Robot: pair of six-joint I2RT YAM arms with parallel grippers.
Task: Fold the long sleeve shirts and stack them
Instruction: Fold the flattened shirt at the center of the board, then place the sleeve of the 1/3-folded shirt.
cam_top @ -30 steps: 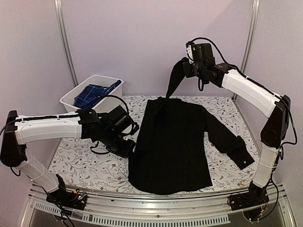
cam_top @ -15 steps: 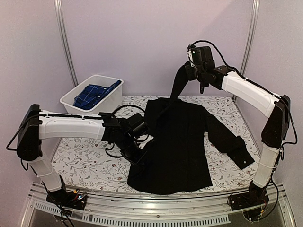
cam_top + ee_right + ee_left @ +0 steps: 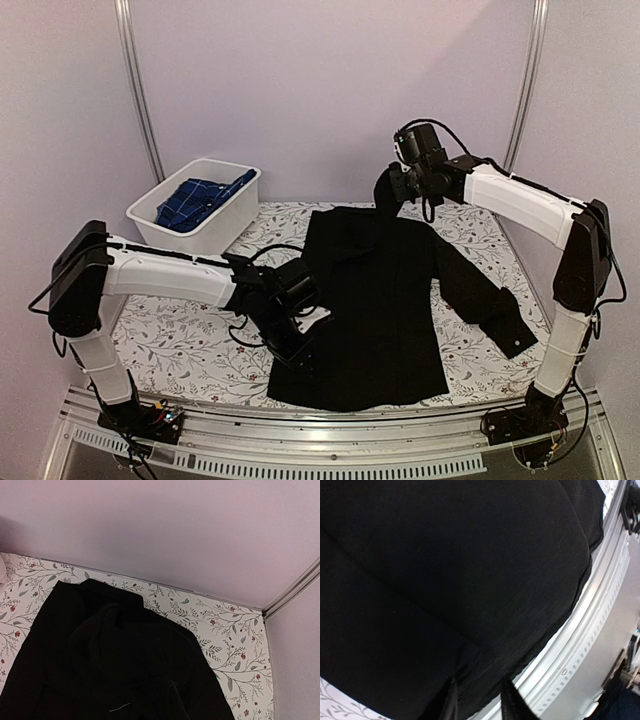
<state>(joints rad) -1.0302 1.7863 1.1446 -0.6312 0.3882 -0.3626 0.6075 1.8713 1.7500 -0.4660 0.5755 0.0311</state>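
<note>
The black long sleeve shirt (image 3: 370, 300) lies spread on the flowered table, its right sleeve (image 3: 490, 300) stretched out to the right. My right gripper (image 3: 392, 192) hangs high over the collar, shut on the shirt's left sleeve, which drapes from it onto the shirt body. In the right wrist view the black cloth (image 3: 125, 670) fills the bottom and my fingers are hidden. My left gripper (image 3: 300, 350) sits at the shirt's lower left edge. In the left wrist view its fingers (image 3: 451, 702) stand apart over the black hem (image 3: 485, 680). The blue plaid shirt (image 3: 200, 197) lies in the tub.
The white plastic tub (image 3: 240, 205) stands at the back left of the table. The metal front rail (image 3: 580, 645) runs just beyond the shirt's hem. The back wall and two upright posts (image 3: 140, 100) close the far side.
My left gripper has moved right from beside the shirt onto its lower left edge. My right gripper has come down toward the collar, lowering the held sleeve onto the shirt.
</note>
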